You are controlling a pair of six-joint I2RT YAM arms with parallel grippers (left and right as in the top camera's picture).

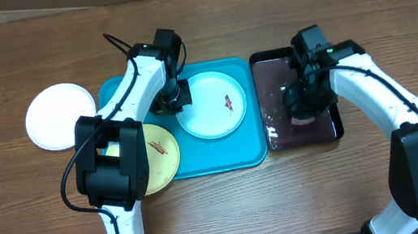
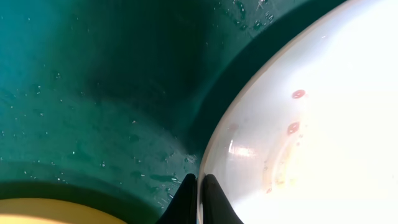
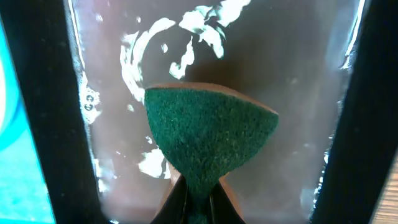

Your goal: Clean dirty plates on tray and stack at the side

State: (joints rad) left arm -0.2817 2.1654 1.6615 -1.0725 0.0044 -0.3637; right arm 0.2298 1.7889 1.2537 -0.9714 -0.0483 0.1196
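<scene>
Left gripper [image 2: 200, 199]: jaws clamped on the light blue plate [image 1: 210, 104] at its rim; the plate lies in the turquoise tray [image 1: 223, 158].
Right gripper [image 3: 198, 199]: jaws pinching a green sponge [image 3: 208, 134] over suds [image 3: 146, 43] in the black tray [image 3: 43, 93].
Other plates: yellow-green plate [image 1: 161, 152] straddles the tray edge; white plate [image 1: 59, 115] sits on the tabletop [image 1: 25, 208].
Risk: the wet rim could slip free under scrubbing.

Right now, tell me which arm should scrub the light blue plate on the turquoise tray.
Probably right. The right gripper pinches the green sponge over the black tray, next to the turquoise tray. The left gripper is shut on the light blue plate's rim, steadying it.
</scene>
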